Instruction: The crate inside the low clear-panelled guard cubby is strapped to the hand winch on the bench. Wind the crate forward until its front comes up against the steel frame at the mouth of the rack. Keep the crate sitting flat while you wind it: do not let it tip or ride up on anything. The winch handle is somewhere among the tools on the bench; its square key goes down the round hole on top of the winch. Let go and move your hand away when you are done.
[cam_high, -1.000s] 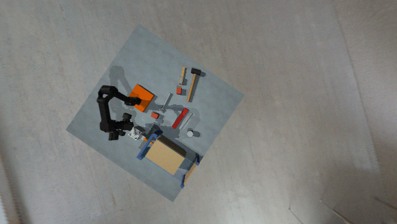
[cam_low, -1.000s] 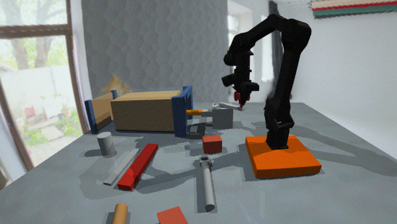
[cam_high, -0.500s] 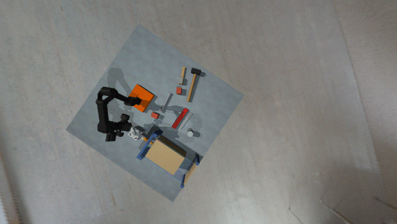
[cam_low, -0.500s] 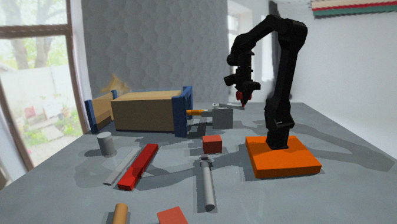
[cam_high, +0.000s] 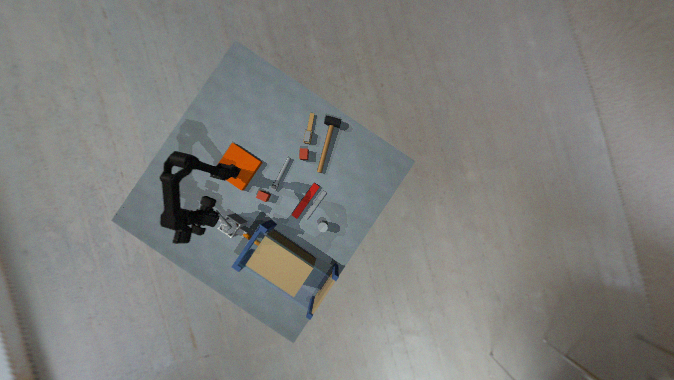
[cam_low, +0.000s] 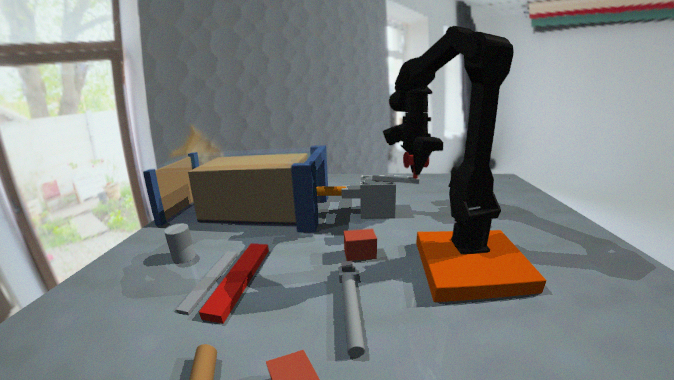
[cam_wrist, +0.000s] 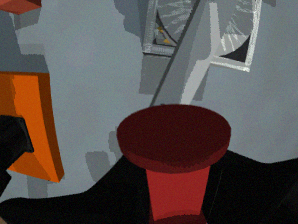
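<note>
The crate (cam_high: 280, 265) (cam_low: 245, 195) sits flat in the clear-panelled cubby, its front close behind the blue steel frame (cam_high: 239, 265) (cam_low: 306, 200). Whether they touch I cannot tell. An orange strap (cam_low: 330, 191) runs from the frame's mouth to the grey winch (cam_high: 229, 229) (cam_low: 378, 201). The winch handle's grey arm (cam_low: 397, 178) (cam_wrist: 192, 55) lies across the winch top and reaches out toward the robot's side. My gripper (cam_high: 216, 219) (cam_low: 417, 169) (cam_wrist: 162, 135) is shut on the handle's red knob (cam_wrist: 174, 135), beside and above the winch. The square key is hidden.
The orange robot base (cam_high: 240, 167) (cam_low: 485, 272) stands near a red block (cam_high: 263, 195) (cam_low: 360, 245) and a grey tool (cam_high: 282, 172) (cam_low: 352, 310). A red bar (cam_high: 305, 201) (cam_low: 235, 282), a grey cylinder (cam_high: 323, 226) (cam_low: 179, 243) and a hammer (cam_high: 326, 145) lie farther off.
</note>
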